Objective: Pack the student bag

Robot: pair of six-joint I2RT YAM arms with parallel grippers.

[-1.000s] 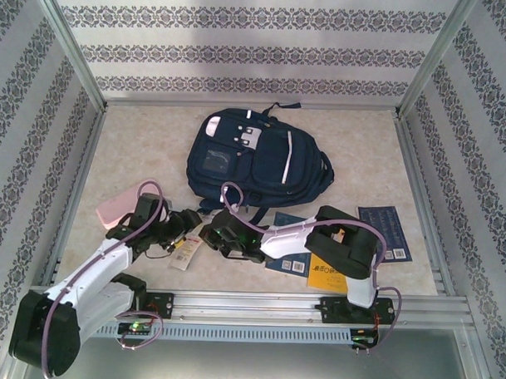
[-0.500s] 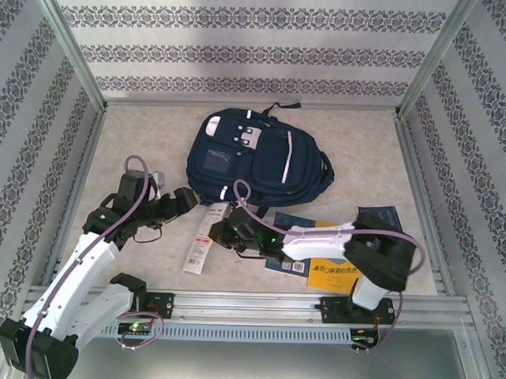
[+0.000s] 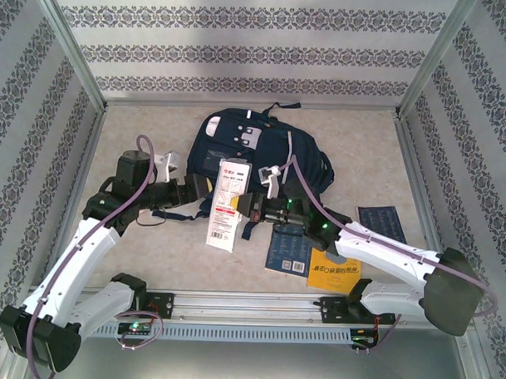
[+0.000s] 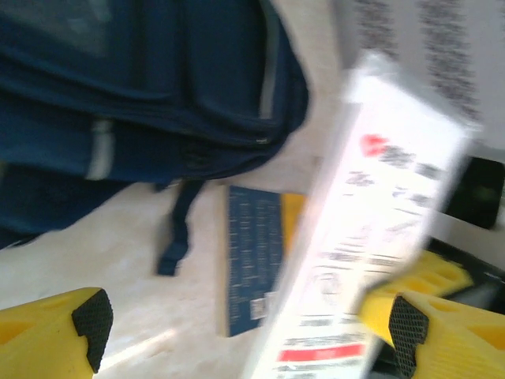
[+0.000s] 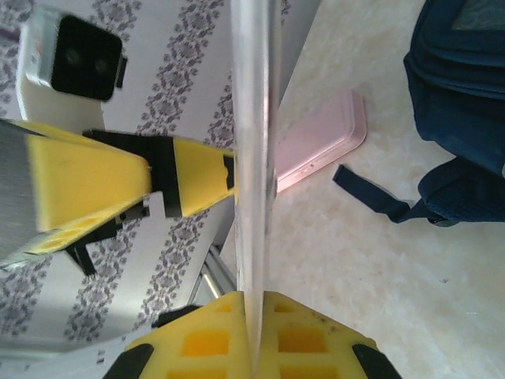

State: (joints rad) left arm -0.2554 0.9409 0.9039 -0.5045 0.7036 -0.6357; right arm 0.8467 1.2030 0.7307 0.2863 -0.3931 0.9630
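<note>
White package (image 3: pixel 226 201) now aloft in right fingers' (image 5: pixel 201 343) grip, left fingers (image 4: pixel 39 328) wide; pink case (image 5: pixel 316 142) on right wrist view.

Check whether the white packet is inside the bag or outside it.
Outside. The right gripper is shut on the white packet, holding it up over the near side of the student bag.

Quick count for you: you've got one student bag (image 3: pixel 267 148), the big navy one. Books come to three, so that's one blue book (image 3: pixel 286 250), a second blue book (image 3: pixel 383 221) and one yellow book (image 3: pixel 329 277). Then you've got one white flat pack (image 3: pixel 228 201) with red and black print, and one pink flat case (image 5: pixel 316 142). Plus two robot arms, a left arm (image 3: pixel 72 262) and a right arm (image 3: pixel 384 252).
</note>
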